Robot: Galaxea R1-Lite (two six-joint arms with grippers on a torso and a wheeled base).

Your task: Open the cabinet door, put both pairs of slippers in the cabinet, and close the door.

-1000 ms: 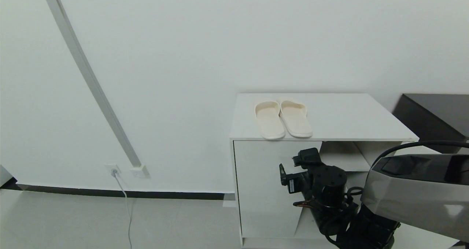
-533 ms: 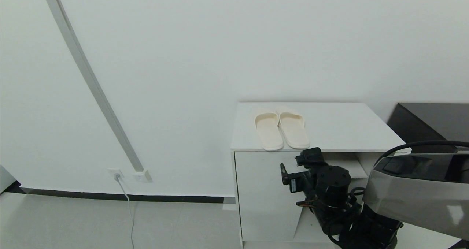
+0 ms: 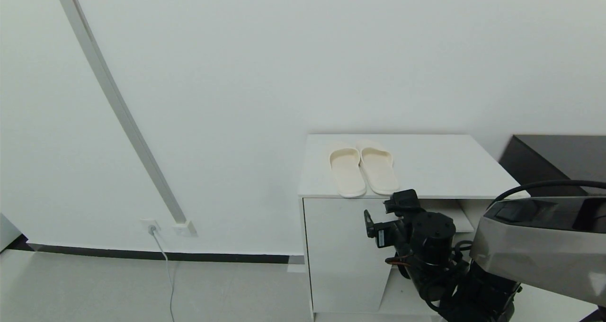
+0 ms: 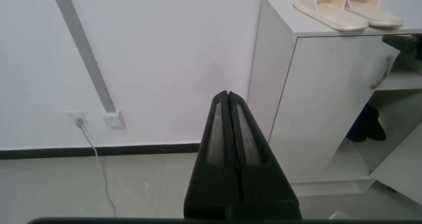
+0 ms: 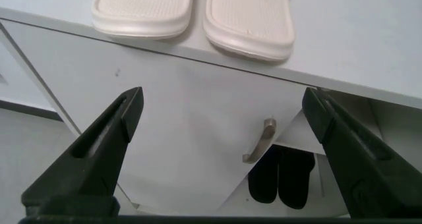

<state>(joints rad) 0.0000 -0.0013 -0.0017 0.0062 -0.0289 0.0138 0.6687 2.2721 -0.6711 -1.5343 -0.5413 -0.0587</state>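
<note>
Two pairs of slippers at the stage of loading. The cream slippers (image 3: 363, 170) lie side by side on top of the cabinet (image 3: 440, 165), heels at its front edge. The black slippers (image 5: 285, 174) stand inside, on a lower shelf, seen past the free edge of the door (image 3: 345, 251). The door appears shut, its handle (image 5: 264, 138) just below the cabinet top; the other door, to its right, is open, though how far it is open cannot be told.

The right end effector (image 5: 223, 99) is spread wide and holds nothing. It hangs in front of the door just under the top edge, facing the heels of the cream pair. The left end effector (image 4: 227, 95) has its two fingers pressed flat together, also empty, and sits well apart from the cabinet on its left side.

Change over the last second: the whole head view has shifted, so the camera moved and the cabinet did not. Measured against the cabinet, the right end effector has stayed just below the top edge. The slippers have kept their places.

Meaning for the task: one pair seems already stored. The right end effector probably prepares a grasp of the cream pair, leaving placement and door closing undone
</note>
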